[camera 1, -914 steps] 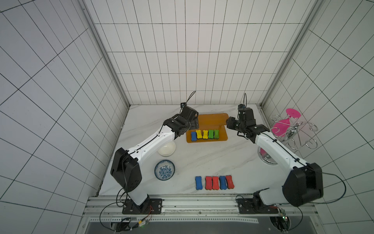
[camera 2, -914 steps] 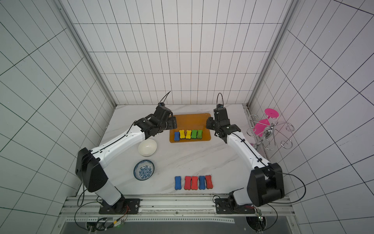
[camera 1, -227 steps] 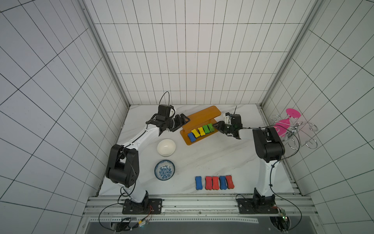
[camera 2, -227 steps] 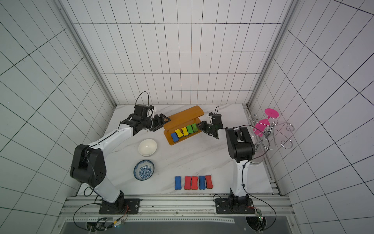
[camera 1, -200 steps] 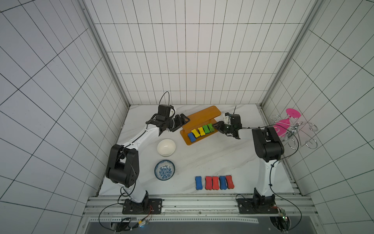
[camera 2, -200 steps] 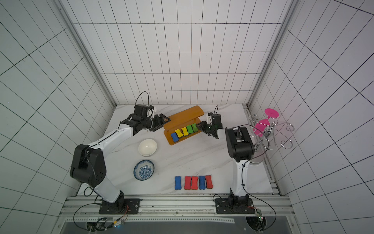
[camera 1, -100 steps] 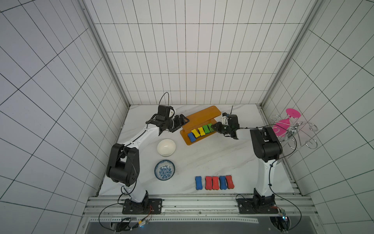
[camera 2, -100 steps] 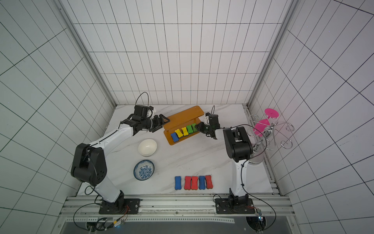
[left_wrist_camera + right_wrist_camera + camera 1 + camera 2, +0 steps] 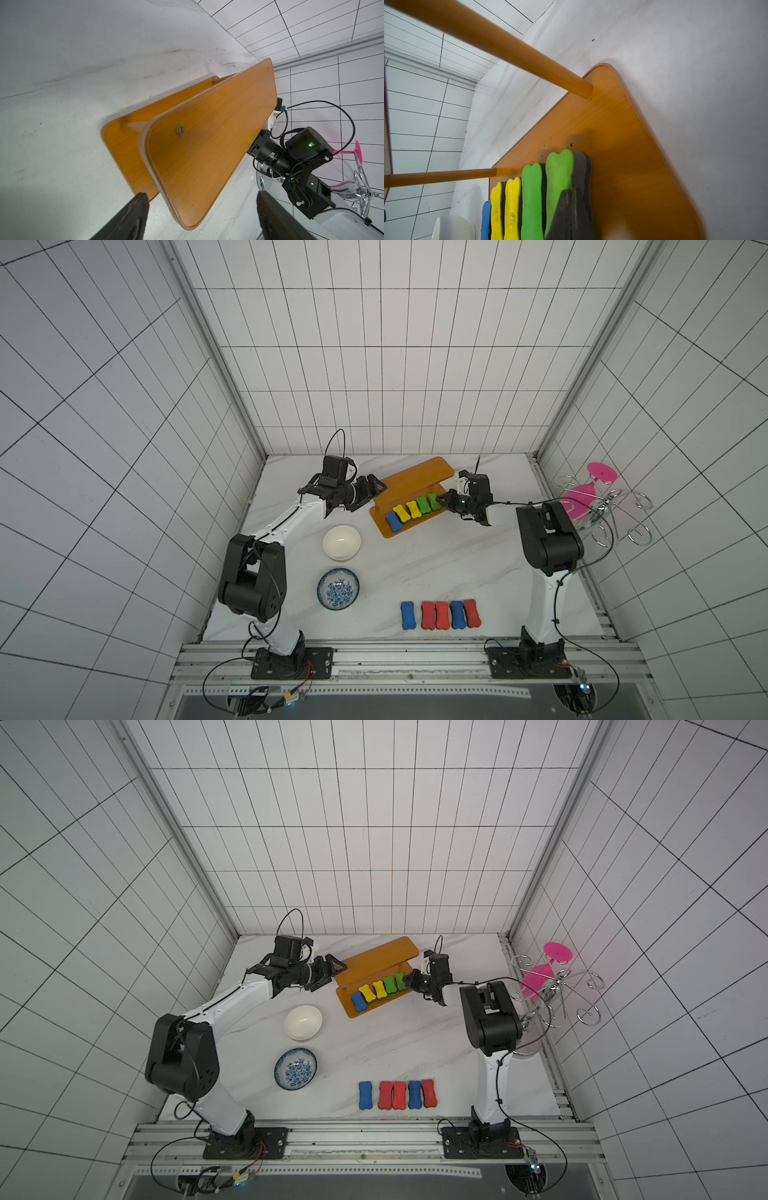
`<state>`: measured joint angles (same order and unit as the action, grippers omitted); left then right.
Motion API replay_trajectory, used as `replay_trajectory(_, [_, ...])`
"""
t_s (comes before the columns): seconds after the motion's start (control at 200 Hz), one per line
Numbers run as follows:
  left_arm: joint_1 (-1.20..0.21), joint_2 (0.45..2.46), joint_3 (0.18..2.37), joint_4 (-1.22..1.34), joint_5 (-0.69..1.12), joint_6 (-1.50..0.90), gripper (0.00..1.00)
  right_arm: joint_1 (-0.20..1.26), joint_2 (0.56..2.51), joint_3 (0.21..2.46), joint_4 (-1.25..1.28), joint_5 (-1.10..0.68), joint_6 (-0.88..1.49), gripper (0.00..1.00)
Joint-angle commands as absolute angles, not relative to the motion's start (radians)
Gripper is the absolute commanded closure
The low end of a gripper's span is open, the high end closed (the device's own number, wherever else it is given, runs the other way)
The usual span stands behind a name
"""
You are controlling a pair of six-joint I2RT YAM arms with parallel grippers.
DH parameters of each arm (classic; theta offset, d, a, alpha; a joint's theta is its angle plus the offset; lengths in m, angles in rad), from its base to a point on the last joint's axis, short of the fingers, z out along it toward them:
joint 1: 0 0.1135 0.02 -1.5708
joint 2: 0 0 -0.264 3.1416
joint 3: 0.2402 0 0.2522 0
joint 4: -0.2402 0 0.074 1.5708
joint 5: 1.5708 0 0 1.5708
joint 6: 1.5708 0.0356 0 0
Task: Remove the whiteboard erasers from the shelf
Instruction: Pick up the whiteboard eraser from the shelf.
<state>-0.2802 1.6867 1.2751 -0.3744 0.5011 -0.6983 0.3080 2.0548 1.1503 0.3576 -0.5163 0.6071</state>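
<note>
In both top views the shelf (image 9: 409, 485) sits near the table's (image 9: 415, 564) back edge. Five erasers (image 9: 413, 509) stand on its low step. Five more lie near the front edge.

Left wrist view: the left hand (image 9: 201, 193) is spread wide, facing the shelf's end.

Right wrist view: the right hand (image 9: 572, 190) is pressed together at the end green eraser (image 9: 559, 172). I cannot tell if it pinches it. Better to open, squeeze both sides, then draw it out from under the top board.

The shelf (image 9: 415, 476) is roofing its own lower tier with its top board and posts (image 9: 512, 49), leaving the front and ends open. Bare table (image 9: 436, 560) is lying before it. A white bowl (image 9: 341, 542) and a patterned bowl (image 9: 338, 588) are crowding the left, and a wire rack (image 9: 606, 510) is seemingly hemming in the right.
</note>
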Motion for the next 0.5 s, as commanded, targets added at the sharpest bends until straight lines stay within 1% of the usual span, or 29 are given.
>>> replay_trajectory(0.0, [-0.277,1.681,1.279,-0.389,0.470,-0.676,0.15,0.311,1.989,1.126,0.366,-0.487,0.661,1.00])
replay_trajectory(0.15, [-0.278,1.671,1.278,-0.395,0.463,-0.676,0.15,0.314,1.945,1.092,0.367,-0.459,0.683,1.00])
replay_trajectory(0.3, [-0.282,1.648,1.262,-0.395,0.457,-0.676,0.15,0.324,1.876,1.001,0.362,-0.412,0.692,1.00])
replay_trajectory(0.495, [-0.303,1.598,1.236,-0.406,0.447,-0.667,0.15,0.349,1.657,0.810,0.292,-0.337,0.692,1.00])
